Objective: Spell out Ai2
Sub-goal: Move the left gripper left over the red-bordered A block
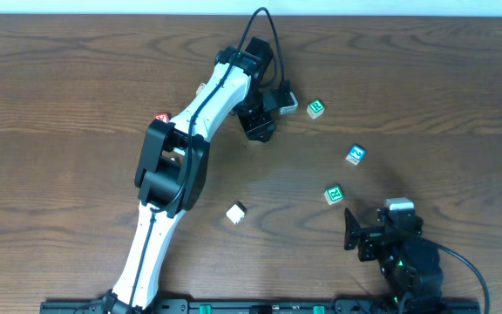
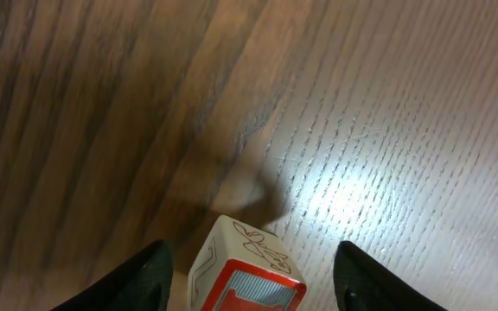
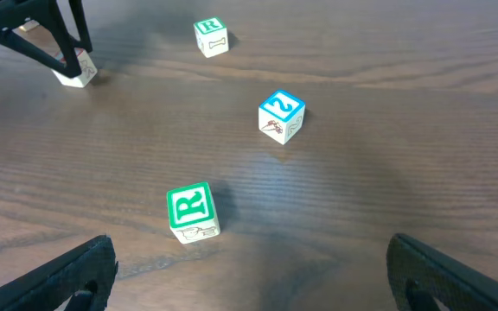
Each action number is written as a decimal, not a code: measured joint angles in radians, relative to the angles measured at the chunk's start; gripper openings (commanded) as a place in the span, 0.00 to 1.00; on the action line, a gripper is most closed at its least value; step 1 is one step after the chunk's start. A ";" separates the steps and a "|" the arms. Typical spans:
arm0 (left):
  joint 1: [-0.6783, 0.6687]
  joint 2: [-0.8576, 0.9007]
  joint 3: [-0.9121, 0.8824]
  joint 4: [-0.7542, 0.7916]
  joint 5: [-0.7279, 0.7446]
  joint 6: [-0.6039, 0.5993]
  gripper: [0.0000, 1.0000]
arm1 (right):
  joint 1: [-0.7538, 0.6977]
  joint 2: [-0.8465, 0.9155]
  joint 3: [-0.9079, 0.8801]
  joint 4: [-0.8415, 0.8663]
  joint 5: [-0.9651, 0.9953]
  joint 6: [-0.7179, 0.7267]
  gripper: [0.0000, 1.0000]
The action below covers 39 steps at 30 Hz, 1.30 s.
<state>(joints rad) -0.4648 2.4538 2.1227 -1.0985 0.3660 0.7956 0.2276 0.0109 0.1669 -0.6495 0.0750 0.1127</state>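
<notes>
A white cube with a red-framed face [image 2: 247, 263] stands on the table between my left gripper's [image 2: 251, 285] open fingers, with a gap on each side; its letter is unreadable. It also shows in the right wrist view [image 3: 78, 69]. Another red-marked cube [image 1: 160, 118] lies beside the left arm, partly hidden. The blue "2" cube [image 1: 356, 154] [image 3: 281, 116] sits right of centre. My right gripper [image 3: 253, 272] is open and empty near the front edge [image 1: 360, 234].
Two green "R" cubes lie on the table, one far [image 1: 316, 107] [image 3: 210, 37] and one close to the right gripper [image 1: 334, 194] [image 3: 192, 212]. A white cube [image 1: 236, 212] lies near the middle front. The left arm [image 1: 181, 157] stretches diagonally across the table.
</notes>
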 measured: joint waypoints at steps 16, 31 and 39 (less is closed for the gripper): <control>0.018 -0.446 0.000 -0.111 -0.102 -0.063 0.72 | 0.000 0.000 0.000 0.000 0.000 0.000 0.99; 0.320 -0.564 -0.004 -0.333 -0.210 -0.364 0.65 | 0.000 0.000 0.000 0.000 0.000 0.000 0.99; 0.445 -0.521 -0.005 -0.274 -0.213 -0.589 0.61 | 0.000 0.000 0.000 0.000 0.000 0.000 0.99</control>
<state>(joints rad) -0.0200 1.9331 2.1178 -1.3720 0.1532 0.2066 0.2276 0.0109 0.1669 -0.6498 0.0746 0.1127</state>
